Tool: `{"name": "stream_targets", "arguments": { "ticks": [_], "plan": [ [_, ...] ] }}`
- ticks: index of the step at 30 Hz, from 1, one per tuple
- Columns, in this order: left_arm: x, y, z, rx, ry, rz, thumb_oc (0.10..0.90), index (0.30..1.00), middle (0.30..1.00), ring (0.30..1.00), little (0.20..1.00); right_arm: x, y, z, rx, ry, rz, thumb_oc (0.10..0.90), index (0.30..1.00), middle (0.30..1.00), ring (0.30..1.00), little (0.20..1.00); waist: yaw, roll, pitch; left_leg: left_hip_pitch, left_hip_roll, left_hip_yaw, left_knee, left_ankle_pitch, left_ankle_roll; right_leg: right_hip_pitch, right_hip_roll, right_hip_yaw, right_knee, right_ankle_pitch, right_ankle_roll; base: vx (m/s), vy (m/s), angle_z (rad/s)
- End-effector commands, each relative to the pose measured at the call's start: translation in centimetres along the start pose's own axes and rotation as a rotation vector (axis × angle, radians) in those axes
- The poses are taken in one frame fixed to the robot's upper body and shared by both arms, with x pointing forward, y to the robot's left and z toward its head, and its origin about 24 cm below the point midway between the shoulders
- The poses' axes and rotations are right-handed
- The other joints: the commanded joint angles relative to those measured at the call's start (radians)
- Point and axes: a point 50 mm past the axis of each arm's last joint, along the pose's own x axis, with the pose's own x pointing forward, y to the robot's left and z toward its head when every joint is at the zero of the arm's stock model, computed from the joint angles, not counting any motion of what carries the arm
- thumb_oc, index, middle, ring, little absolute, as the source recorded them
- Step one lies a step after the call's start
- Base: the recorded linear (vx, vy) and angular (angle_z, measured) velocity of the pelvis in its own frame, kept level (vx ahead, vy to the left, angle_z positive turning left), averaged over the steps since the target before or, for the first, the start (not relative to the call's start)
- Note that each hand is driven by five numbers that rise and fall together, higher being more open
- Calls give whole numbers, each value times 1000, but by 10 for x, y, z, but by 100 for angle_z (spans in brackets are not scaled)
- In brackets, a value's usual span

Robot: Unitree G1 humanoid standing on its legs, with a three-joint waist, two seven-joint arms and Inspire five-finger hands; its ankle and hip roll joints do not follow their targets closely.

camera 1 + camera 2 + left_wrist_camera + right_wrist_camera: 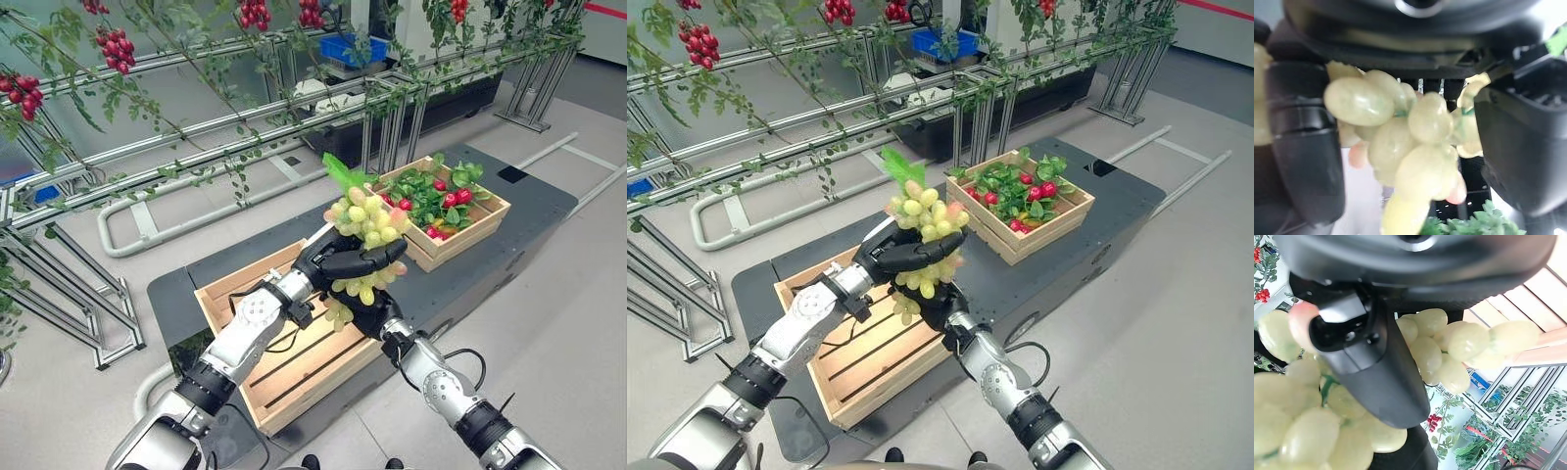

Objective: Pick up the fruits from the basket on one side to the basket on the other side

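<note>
Wooden crate on our left: the near basket sits on the dark desk with bare slats showing, nothing in it that we can see.
Left hand: our left hand is curled around the grape bunch, fingers wrapped across its middle; in the left wrist view the fingers stand on both sides of the pale green grapes.
Grapes: the bunch hangs in the air between the two baskets, above the desk, with a green leaf sticking up at its top and a few grapes dangling below the fingers.
Right hand: our right hand cups the bunch from underneath, with its thumb closed against the grapes in the right wrist view, so we read it as clasping the bunch too.
Far basket on our right: the second basket holds green leaves and red fruit.
Risk: we judge the loose grapes at the bottom could snag or slip if one hand lets go before the other has a firm hold.
Second risk: we think the bunch could catch the far basket's rim if carried over low.
</note>
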Motion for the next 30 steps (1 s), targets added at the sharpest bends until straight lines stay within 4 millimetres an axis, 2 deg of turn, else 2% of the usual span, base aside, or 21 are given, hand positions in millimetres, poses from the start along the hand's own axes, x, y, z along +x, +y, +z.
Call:
{"name": "stream_targets", "arguments": {
  "ticks": [1, 11, 21, 27, 30],
  "plan": [
    [4, 31, -4, 77, 23, 156, 800, 900, 900, 900, 900, 16, 36, 59, 22, -367, 163, 400, 300, 300, 300, 300, 3, -13, -89, 34, 9, 10, 8, -152, -37, 56, -29, 0, 2, -121, 3, 0, 0, 0],
    [-16, 60, -22, 294, 133, 314, 800, 900, 900, 900, 900, 12, 27, 64, -24, -378, 127, 400, 300, 300, 300, 300, -5, -11, -84, 28, 13, 23, 8, -149, -39, 46, -28, 5, 2, -120, 5, 0, 0, 0],
    [-27, 74, -23, 307, 116, 440, 800, 900, 900, 900, 900, 9, 19, 64, -48, -366, 101, 400, 300, 300, 300, 300, -12, -13, -80, 26, 16, 30, 8, -149, -42, 41, -26, 10, 2, -121, 4, 0, 0, 0],
    [-31, 80, -10, 225, -25, 610, 800, 900, 900, 900, 900, 6, 16, 68, -136, -392, 58, 400, 300, 300, 300, 300, -11, -20, -81, 25, 18, 29, 8, -151, -43, 40, -26, 10, 2, -124, 3, 0, 0, -1],
    [-32, 79, -7, 224, -51, 636, 800, 900, 900, 900, 900, 4, 16, 71, -173, -410, 46, 400, 300, 300, 300, 300, -12, -23, -81, 25, 19, 28, 8, -153, -42, 38, -25, 11, 2, -125, 2, 1, -4, -6]
  ]
}}
